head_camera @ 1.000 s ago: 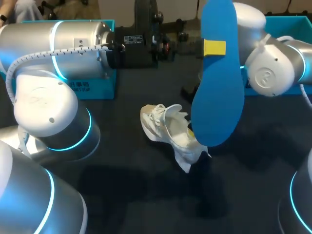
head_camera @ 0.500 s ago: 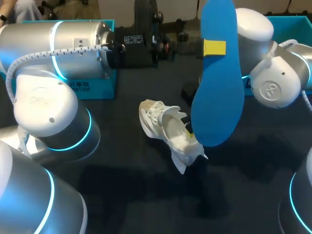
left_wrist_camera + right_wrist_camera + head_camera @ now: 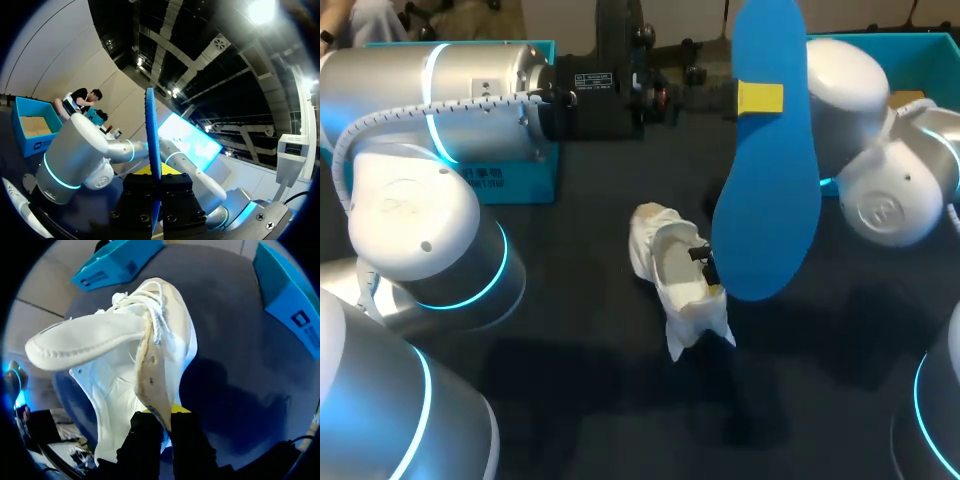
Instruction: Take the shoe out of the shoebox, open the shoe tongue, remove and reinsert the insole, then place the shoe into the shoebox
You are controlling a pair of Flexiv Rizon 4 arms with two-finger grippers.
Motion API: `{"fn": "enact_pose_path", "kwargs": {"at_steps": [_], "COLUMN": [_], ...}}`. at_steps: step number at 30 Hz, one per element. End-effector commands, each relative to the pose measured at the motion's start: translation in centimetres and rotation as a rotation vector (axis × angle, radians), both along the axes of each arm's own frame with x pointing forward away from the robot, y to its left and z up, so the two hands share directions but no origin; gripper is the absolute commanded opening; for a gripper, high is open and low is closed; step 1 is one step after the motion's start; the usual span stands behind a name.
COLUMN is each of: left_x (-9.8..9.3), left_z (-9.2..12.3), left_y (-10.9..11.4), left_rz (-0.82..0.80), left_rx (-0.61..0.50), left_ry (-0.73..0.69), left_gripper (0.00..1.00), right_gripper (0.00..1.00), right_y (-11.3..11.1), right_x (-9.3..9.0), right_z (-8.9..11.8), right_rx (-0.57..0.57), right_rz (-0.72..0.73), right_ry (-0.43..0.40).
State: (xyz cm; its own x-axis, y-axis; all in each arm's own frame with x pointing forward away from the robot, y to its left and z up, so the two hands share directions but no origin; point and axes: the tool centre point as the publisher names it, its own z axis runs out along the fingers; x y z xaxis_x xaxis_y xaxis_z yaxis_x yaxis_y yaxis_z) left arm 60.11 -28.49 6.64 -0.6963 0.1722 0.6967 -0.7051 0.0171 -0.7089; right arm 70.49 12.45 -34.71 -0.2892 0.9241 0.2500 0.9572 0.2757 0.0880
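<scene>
A blue insole (image 3: 767, 170) stands upright above the table, and my left gripper (image 3: 760, 97) is shut on it near its upper part. In the left wrist view the insole (image 3: 152, 150) shows edge-on, pinched in my left gripper (image 3: 156, 184). Below it, the white shoe (image 3: 675, 275) hangs tilted with its opening facing up, my right gripper (image 3: 710, 285) shut on its side wall. The right wrist view shows the shoe (image 3: 125, 355) with its tongue folded out and my right gripper (image 3: 161, 419) clamped on the collar edge. One blue shoebox (image 3: 510, 175) sits at the back left.
A second blue box (image 3: 920, 50) stands at the back right behind my right arm (image 3: 885, 190). My left arm (image 3: 430, 95) spans the left side of the dark table (image 3: 590, 380). Both boxes, one (image 3: 117, 260) and the other (image 3: 290, 295), show beyond the shoe.
The shoe has turned and shifted a little to the right in my right gripper, its toe swinging inward. My right arm's elbow moved right. The insole stayed where it was.
</scene>
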Motion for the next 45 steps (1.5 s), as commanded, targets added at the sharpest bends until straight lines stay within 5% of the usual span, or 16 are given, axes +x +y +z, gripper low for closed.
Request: {"fn": "enact_pose_path", "kwargs": {"at_steps": [1,10,34,36,38,45], "left_x": [-0.2,-0.2,-0.2,-0.2,-0.2,-0.2], "left_z": [-0.1,-0.1,-0.1,-0.1,-0.1,-0.1], "left_y": [0.0,0.0,0.0,0.0,0.0,0.0], "left_rz": [0.003,0.003,0.003,0.003,0.003,0.003], "left_rx": [0.001,0.001,0.001,0.001,0.001,0.001], "left_ry": [0.000,0.000,0.000,0.000,0.000,0.000], "left_gripper": [0.00,0.00,0.00,0.00,0.00,0.00], "right_gripper": [0.00,0.00,0.00,0.40,0.96,1.00], "right_y": [-0.5,0.3,0.9,0.8,0.7,0.3], "right_x": [-1.5,-2.7,-3.2,-3.3,-3.4,-4.0], "right_z": [0.1,0.0,-4.7,-4.5,-3.9,-1.2], "right_rx": [0.028,0.076,0.120,0.127,0.134,0.188], "right_rz": [-0.152,-0.197,-0.207,-0.209,-0.213,-0.233], "right_ry": [-0.062,-0.076,0.000,0.003,0.006,0.028]}}
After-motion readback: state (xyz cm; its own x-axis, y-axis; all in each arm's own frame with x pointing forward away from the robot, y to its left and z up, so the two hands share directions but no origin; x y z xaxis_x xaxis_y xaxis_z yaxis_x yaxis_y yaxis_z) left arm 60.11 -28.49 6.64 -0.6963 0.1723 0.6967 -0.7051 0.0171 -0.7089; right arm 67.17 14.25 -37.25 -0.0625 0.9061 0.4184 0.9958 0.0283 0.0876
